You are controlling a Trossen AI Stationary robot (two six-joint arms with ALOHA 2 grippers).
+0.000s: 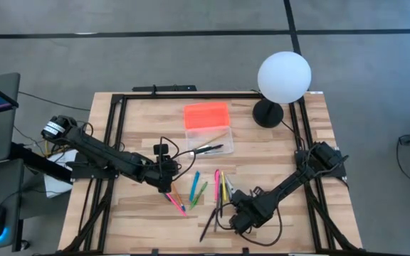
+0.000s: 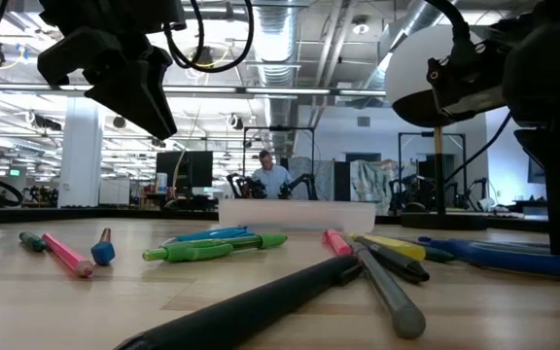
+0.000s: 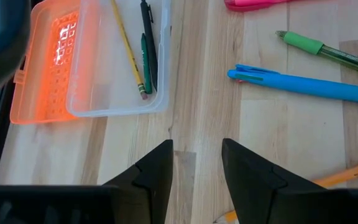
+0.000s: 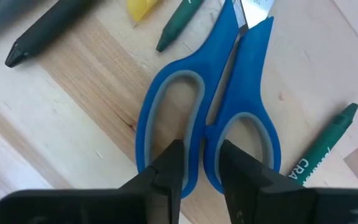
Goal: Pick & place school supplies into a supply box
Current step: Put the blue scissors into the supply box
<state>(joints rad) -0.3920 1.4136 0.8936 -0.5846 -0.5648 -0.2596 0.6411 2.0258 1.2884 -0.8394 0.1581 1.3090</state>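
Note:
The supply box (image 1: 209, 141) is a clear case with its orange lid (image 1: 206, 114) open at its far side; a pencil and dark pens lie inside (image 3: 143, 46). Loose pens lie on the near half of the table: pink (image 1: 176, 201), blue (image 1: 195, 181), green (image 1: 200, 192). My left gripper (image 3: 197, 165) is open and hovers over bare wood near the box. My right gripper (image 4: 199, 163) is open and points down at the blue-handled scissors (image 4: 253, 68), which lie flat on the table. One fingertip stands over each handle loop, with the loops' inner bars between them. My right gripper comes at the scissors from above, at the handle end (image 4: 197, 134), with the inner bars of the two loops between its fingers. I cannot tell whether the fingers touch the handles. The scissors lie flat on the wood.
A white globe lamp (image 1: 283, 77) stands at the far right corner on a black base (image 1: 267, 114). Green crayons (image 4: 322, 146), a black marker (image 4: 48, 28) and a long black pen (image 1: 208, 226) lie around the scissors. Black rails frame the table.

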